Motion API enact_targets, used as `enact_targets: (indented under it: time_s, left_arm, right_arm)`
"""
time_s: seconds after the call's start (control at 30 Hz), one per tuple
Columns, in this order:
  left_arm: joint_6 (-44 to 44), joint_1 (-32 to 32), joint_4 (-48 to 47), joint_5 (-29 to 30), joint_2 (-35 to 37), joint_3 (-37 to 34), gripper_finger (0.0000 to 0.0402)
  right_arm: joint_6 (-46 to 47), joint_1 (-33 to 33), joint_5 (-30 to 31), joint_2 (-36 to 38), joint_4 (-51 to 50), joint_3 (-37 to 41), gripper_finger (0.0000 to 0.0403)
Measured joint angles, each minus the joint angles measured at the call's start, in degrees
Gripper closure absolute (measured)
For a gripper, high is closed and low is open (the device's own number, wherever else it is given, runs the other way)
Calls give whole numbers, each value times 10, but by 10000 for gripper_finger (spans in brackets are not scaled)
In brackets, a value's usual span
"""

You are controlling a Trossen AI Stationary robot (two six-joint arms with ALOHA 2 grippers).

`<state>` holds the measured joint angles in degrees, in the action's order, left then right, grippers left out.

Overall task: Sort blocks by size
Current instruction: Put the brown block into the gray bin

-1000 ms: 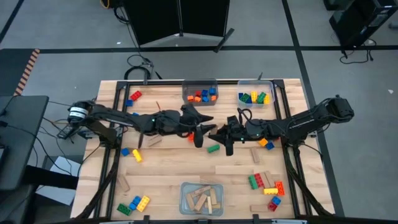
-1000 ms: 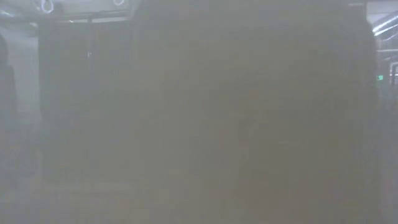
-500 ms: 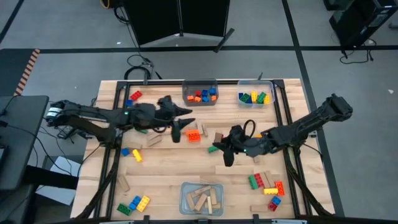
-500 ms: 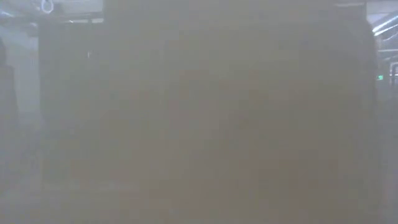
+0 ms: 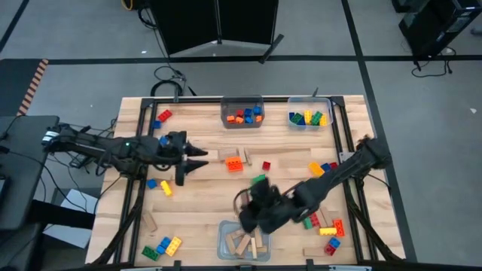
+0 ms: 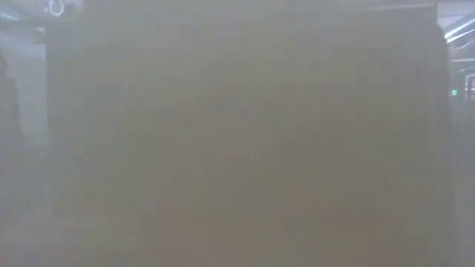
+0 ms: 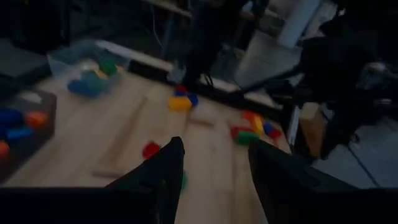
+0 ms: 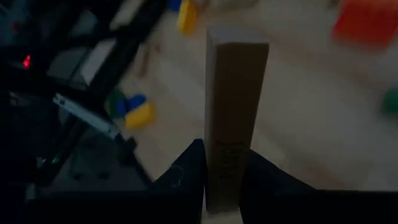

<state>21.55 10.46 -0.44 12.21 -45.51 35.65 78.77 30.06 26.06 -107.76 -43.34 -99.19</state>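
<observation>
The right gripper [image 8: 222,171] clamps a plain tan wooden block [image 8: 235,112], long and square-edged, just above the clear bin [image 5: 224,239] of wooden pieces at the worktop's [image 5: 203,199] near edge; the left gripper [image 7: 214,162] hovers spread and empty, left of the orange studded brick [image 5: 235,164].

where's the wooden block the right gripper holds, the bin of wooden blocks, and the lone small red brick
wooden block [image 8: 236,112]: right wrist view, its long front face.
bin of wooden blocks [image 5: 223,228]: high view, its left rim.
small red brick [image 5: 266,165]: high view, its top.
</observation>
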Motion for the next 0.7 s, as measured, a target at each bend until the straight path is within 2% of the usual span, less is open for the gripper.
enact_targets:
  time_s: [0.13, 0.3, 0.5, 0.7]
  left_arm:
    - [19, 15, -52, -19, 20, -3, 214]
    - [17, 43, -71, -40, 33, -3, 214]
    - [15, 62, -87, -40, 36, -2, 214]
    - [15, 64, -88, -40, 36, -2, 214]
  right_arm:
    - [104, 13, -76, -82, -60, -99, 329]
    - [207, 36, -142, -164, -72, -165, 325]
    - [279, 50, -188, -221, -52, -179, 323]
    - [279, 49, -202, -236, -41, -178, 308]
